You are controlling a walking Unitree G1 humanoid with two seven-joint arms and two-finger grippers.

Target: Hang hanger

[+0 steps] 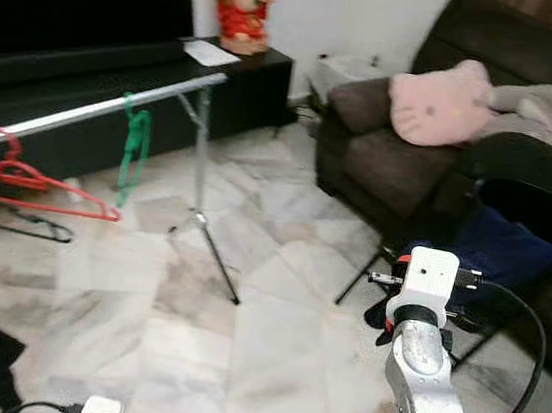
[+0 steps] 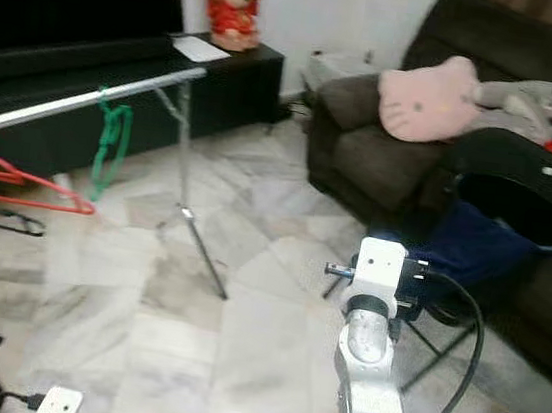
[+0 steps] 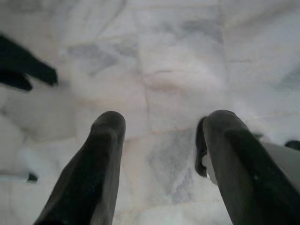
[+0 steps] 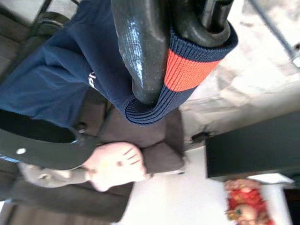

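Right end effector (image 4: 164, 61) clamped on navy garment's cuff (image 4: 187, 75) at hamper (image 1: 539, 199); left end effector (image 3: 159, 154) apart, idle. Red hanger (image 1: 32, 187) already on rail (image 1: 86, 113); the hanging step looks early.

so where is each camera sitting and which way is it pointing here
Left eye view: on the head, looking forward and down at the clothes rail, red hanger and sofa; the right arm reaches toward the navy garment.
Right eye view: the head's other eye, same scene.
Left wrist view: on the left wrist, facing the marble floor past the left gripper, fingers apart.
Right wrist view: on the right wrist; the right gripper pinches the garment's orange-striped cuff.
Shared: the pink plush and red figurine also appear in the right wrist view.
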